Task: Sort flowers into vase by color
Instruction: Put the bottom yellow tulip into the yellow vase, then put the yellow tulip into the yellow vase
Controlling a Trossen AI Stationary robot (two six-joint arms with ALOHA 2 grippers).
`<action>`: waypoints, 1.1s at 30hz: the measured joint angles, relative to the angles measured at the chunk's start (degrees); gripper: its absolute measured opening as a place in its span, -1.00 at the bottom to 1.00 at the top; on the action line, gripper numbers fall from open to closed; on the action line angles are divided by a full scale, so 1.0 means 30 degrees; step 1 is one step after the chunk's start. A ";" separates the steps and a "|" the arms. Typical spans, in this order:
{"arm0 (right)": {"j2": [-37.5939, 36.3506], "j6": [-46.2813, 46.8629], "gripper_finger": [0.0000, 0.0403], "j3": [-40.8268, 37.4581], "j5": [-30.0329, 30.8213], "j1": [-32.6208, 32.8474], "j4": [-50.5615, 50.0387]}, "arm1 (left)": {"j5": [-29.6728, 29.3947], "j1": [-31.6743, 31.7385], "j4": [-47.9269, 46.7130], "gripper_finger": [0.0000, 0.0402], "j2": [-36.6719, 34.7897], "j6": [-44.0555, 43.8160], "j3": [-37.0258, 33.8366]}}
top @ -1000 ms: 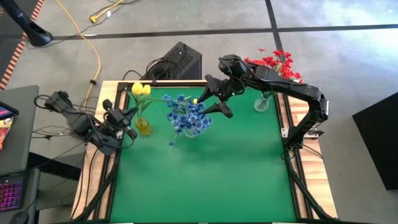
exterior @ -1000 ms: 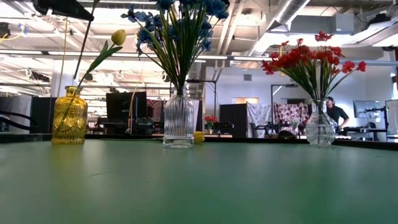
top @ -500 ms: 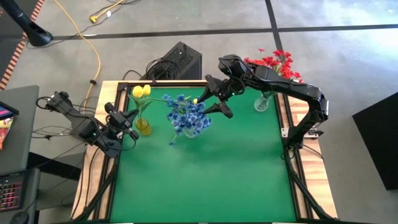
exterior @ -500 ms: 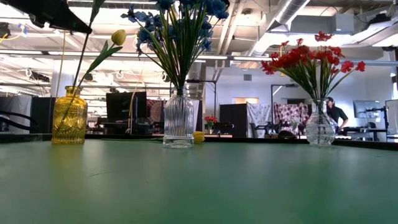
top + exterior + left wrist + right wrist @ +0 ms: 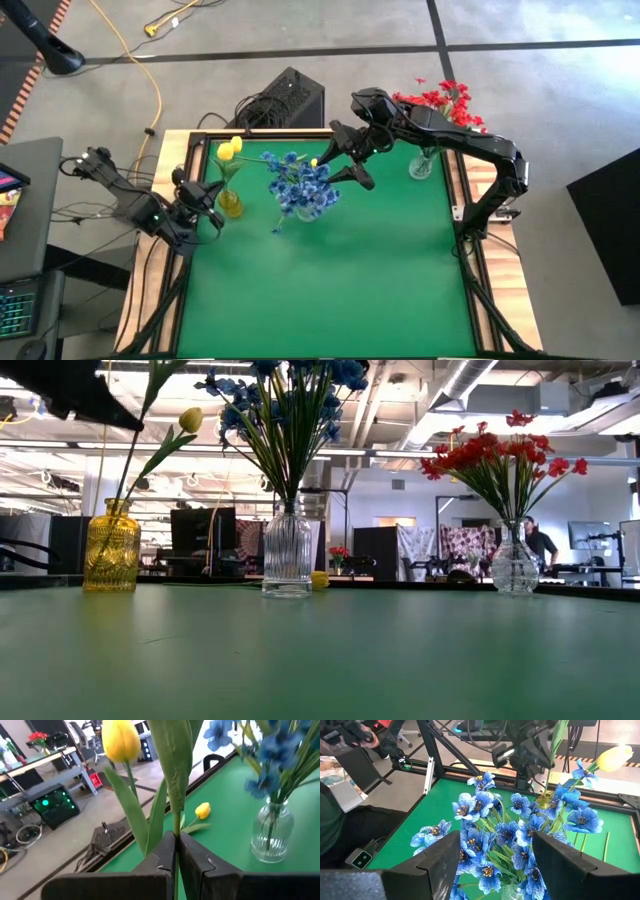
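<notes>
A yellow vase (image 5: pixel 230 205) stands at the table's far left with one yellow flower (image 5: pixel 190 420) in it. My left gripper (image 5: pixel 205 195) is shut on a second yellow flower (image 5: pixel 120 740) above that vase. Blue flowers (image 5: pixel 303 185) fill a clear vase (image 5: pixel 287 550) at the middle. Red flowers (image 5: pixel 445 103) fill another clear vase (image 5: pixel 515 565) at the far right. Another yellow flower (image 5: pixel 202 811) lies on the table by the far edge. My right gripper (image 5: pixel 340 160) hangs open above and behind the blue flowers (image 5: pixel 495 835), touching nothing. My left gripper pinches the yellow flower's thin green stem (image 5: pixel 176 827) between its two fingers, just below the leaves. The fingers come nearly level from the table's left side and lie across the stem. The stem stands almost upright, its lower end in the yellow vase's mouth (image 5: pixel 115 505).
A black box (image 5: pixel 290 98) with cables sits on the floor beyond the table's far edge. The near half of the green table (image 5: pixel 330 290) holds nothing in these views.
My left gripper has gone down toward the yellow vase, still shut on the stem. The held yellow flower has sunk with it, its stem sliding deeper into the vase.
</notes>
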 joint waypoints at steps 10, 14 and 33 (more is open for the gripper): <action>0.0000 0.0000 0.37 0.0000 0.0003 -0.0877 0.0010 | 0.2023 0.0000 0.0053 -1.00 0.0000 -0.2337 -0.1123; 0.0000 0.0000 0.37 0.0000 0.0007 -0.1848 0.0017 | 0.3580 0.0000 0.0047 -1.00 0.0000 -0.2751 -0.1124; -0.0007 0.0153 0.37 0.0000 -0.0023 -0.3671 -0.0120 | 0.5891 0.0000 -0.0009 -0.61 -0.0007 -0.2473 -0.0937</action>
